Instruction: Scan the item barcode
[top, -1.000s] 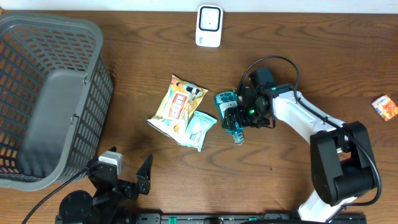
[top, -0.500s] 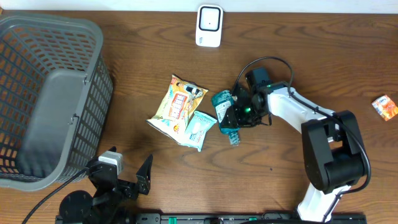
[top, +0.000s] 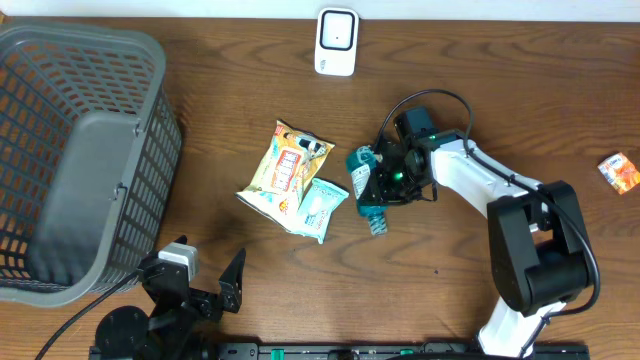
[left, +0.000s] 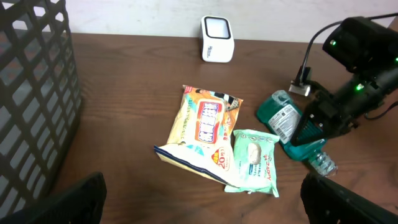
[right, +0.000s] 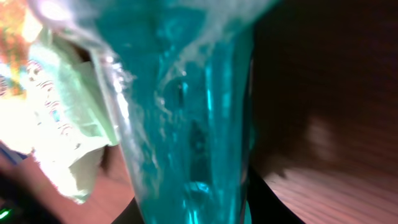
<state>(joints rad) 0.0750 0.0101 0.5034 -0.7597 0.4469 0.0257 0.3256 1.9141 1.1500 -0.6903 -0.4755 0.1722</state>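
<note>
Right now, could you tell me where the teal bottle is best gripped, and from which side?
Across its wide body, from above: the teal bottle lies on its side, neck toward the robot, and the right gripper straddles it there.

light: even, soft | right wrist: bottle (right: 180, 124) blurred (glare upper left)
</note>
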